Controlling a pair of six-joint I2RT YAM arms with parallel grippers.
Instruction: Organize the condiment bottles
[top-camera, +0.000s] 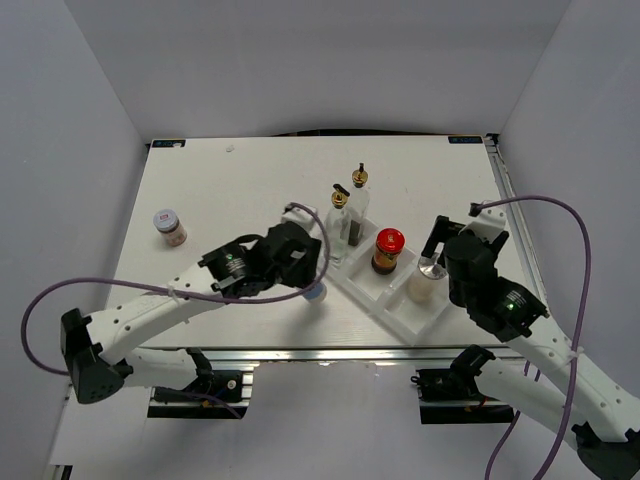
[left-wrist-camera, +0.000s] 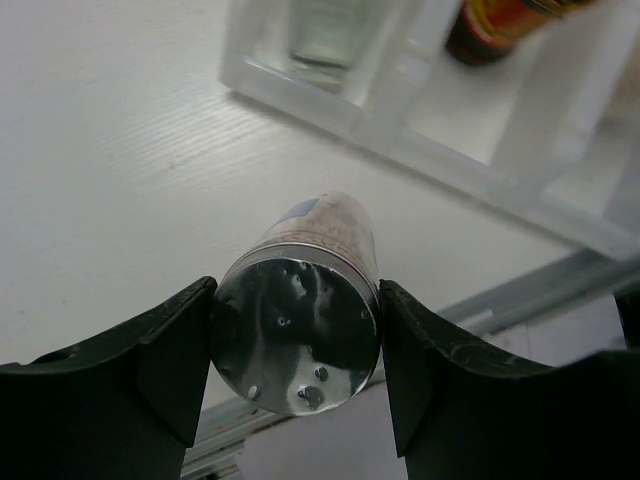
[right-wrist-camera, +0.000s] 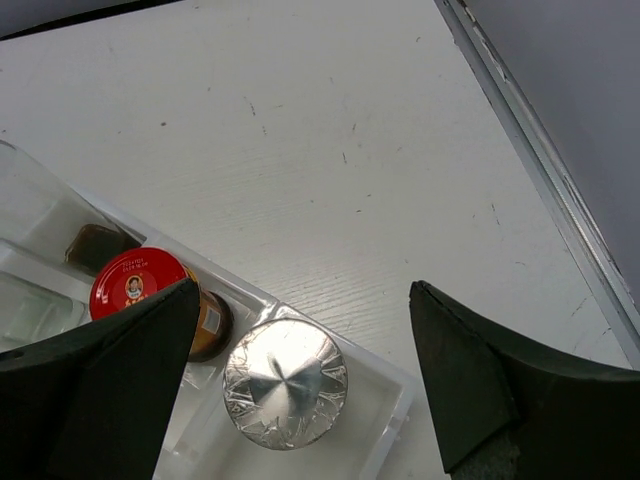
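My left gripper (top-camera: 310, 282) is shut on the silver cap of the blue-labelled bottle (top-camera: 316, 293), near the table's front edge, left of the white tray (top-camera: 402, 322). In the left wrist view the fingers (left-wrist-camera: 170, 350) clamp that cap (left-wrist-camera: 296, 335) from both sides. The tray holds two gold-spouted glass bottles (top-camera: 340, 215) (top-camera: 359, 192), the red-lidded jar (top-camera: 388, 250) and the white silver-capped shaker (top-camera: 428, 278). My right gripper (top-camera: 440, 252) is open just above the shaker (right-wrist-camera: 286, 382), not touching it; the red-lidded jar (right-wrist-camera: 138, 285) is beside it. The pale-lidded jar (top-camera: 169, 227) stands alone at far left.
The tray's near wall (left-wrist-camera: 400, 140) lies just beyond the held bottle. The table's front rail (left-wrist-camera: 540, 290) runs close in front of it. The table's right edge rail (right-wrist-camera: 540, 150) is near my right gripper. White walls enclose the table on three sides.
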